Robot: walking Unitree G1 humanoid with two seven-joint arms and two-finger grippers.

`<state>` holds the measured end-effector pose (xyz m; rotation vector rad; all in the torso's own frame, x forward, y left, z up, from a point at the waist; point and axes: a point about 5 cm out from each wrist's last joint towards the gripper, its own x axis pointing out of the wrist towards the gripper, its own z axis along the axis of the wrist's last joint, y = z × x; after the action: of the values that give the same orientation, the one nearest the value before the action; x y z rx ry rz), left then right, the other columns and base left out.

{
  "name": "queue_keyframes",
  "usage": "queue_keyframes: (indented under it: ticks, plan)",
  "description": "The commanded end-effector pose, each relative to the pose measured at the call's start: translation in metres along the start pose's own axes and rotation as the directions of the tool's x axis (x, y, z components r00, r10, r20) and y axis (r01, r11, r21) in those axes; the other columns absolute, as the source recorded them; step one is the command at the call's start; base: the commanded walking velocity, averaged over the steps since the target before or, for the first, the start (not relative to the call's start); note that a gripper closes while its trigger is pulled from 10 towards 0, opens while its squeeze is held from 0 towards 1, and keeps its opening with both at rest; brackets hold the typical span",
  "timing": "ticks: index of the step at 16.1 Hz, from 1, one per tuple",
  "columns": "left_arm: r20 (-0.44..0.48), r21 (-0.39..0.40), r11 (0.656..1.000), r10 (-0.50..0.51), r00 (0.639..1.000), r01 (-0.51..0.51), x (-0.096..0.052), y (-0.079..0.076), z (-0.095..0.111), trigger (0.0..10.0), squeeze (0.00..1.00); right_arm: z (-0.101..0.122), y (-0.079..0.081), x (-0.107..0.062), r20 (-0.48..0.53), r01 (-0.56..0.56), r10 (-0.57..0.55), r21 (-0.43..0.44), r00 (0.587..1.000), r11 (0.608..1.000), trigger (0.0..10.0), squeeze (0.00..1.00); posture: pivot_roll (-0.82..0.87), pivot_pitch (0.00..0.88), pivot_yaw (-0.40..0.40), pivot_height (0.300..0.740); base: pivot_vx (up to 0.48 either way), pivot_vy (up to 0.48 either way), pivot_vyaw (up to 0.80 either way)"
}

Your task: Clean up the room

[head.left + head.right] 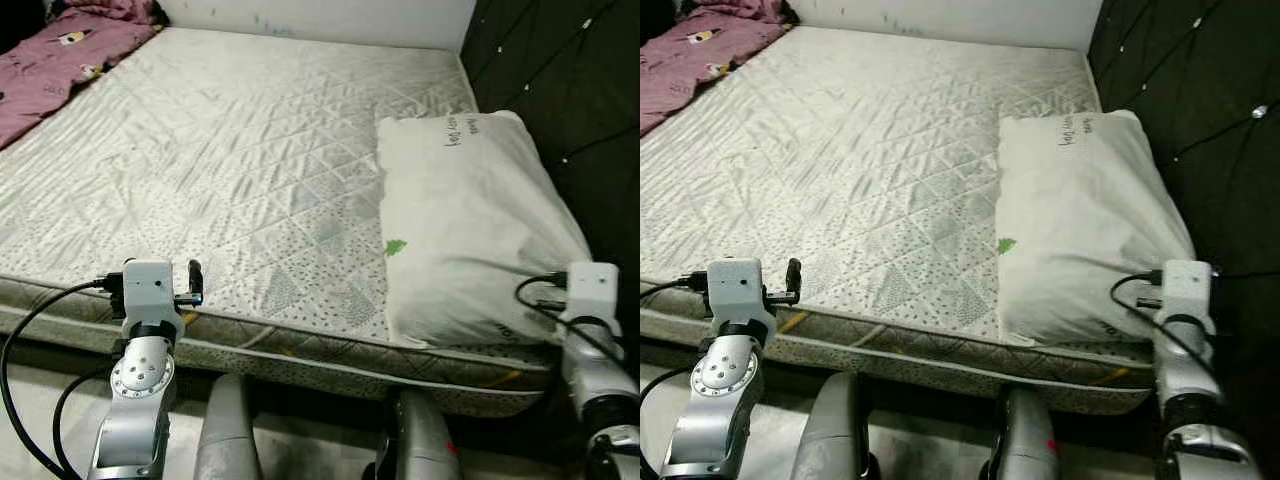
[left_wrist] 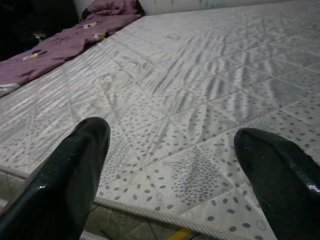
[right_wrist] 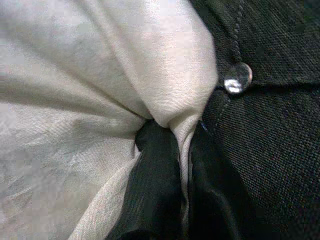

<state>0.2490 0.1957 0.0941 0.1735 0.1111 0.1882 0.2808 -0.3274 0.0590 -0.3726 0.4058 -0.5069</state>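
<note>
A white pillow [image 1: 460, 220] with a small green mark lies on the right side of the bare quilted mattress [image 1: 230, 150], against the dark headboard. My right gripper [image 3: 182, 145] is shut on the pillow's near right corner, and the cloth is bunched between its black fingers [image 3: 155, 175]. The fabric pulls taut toward my right wrist [image 1: 590, 290]. At the mattress's near edge on the left, my left gripper [image 2: 172, 145] is open, its two fingers wide apart over the dotted ticking with nothing between them.
A pink blanket [image 1: 55, 60] is heaped at the far left corner of the bed. The black tufted headboard [image 1: 570, 90] with shiny buttons runs along the right side. A white wall closes the far end. My legs [image 1: 230, 430] stand against the bed's front edge.
</note>
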Motion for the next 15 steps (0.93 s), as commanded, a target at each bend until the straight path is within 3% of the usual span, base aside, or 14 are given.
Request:
queue_keyframes:
  ticks: [1, 2, 6, 8, 12, 13, 14, 15]
  plan:
    - [0.005, 0.009, 1.000, 0.002, 1.000, -0.002, 0.001, 0.000, 0.001, 10.0, 0.00, -0.004, 0.009, -0.004, 0.000, -0.026, 0.026, 0.010, 1.000, 1.000, 10.0, 0.43, -0.05, 0.000, -0.025, 0.582, 0.000, 0.000, 0.00]
    - [0.005, 0.007, 1.000, 0.003, 1.000, -0.003, 0.002, 0.001, 0.001, 10.0, 0.00, 0.014, 0.021, -0.006, 0.086, -0.069, 0.062, 0.083, 0.994, 0.994, 10.0, 1.00, -0.06, 0.000, -0.023, 0.582, 0.000, 0.000, 0.00]
    - [0.007, 0.008, 1.000, -0.003, 1.000, 0.003, 0.003, 0.000, 0.002, 10.0, 0.00, 0.039, 0.048, -0.014, 0.189, -0.149, 0.115, 0.173, 0.975, 0.974, 10.0, 1.00, -0.06, 0.000, -0.019, 0.582, 0.000, 0.000, 0.00]
    - [0.008, 0.006, 1.000, -0.003, 1.000, 0.003, 0.004, 0.000, 0.002, 10.0, 0.00, 0.052, 0.071, -0.028, 0.251, -0.236, 0.178, 0.226, 0.952, 0.945, 10.0, 1.00, -0.06, 0.000, -0.018, 0.582, 0.000, 0.000, 0.00]
    - [0.009, 0.008, 1.000, -0.008, 1.000, 0.008, 0.005, 0.000, 0.003, 10.0, 0.00, 0.067, 0.094, -0.047, 0.351, -0.379, 0.279, 0.257, 0.894, 0.889, 10.0, 1.00, -0.06, 0.000, -0.013, 0.591, 0.000, 0.000, 0.00]
    - [0.010, 0.008, 1.000, -0.011, 1.000, 0.010, 0.006, 0.000, 0.003, 10.0, 0.00, 0.072, 0.096, -0.048, 0.357, -0.379, 0.277, 0.259, 0.892, 0.888, 10.0, 0.94, -0.06, 0.000, -0.012, 0.606, 0.000, 0.000, 0.00]
    - [0.011, 0.007, 1.000, -0.012, 1.000, 0.012, 0.006, -0.001, 0.003, 10.0, 0.00, 0.077, 0.098, -0.047, 0.359, -0.386, 0.278, 0.275, 0.891, 0.881, 10.0, 0.13, -0.06, 0.000, -0.011, 0.620, 0.000, 0.000, 0.00]
    - [0.012, 0.006, 1.000, -0.013, 1.000, 0.013, 0.007, -0.001, 0.003, 10.0, 0.00, 0.080, 0.100, -0.047, 0.358, -0.394, 0.283, 0.287, 0.889, 0.873, 10.0, 0.00, -0.06, 0.000, -0.010, 0.634, 0.000, 0.000, 0.00]
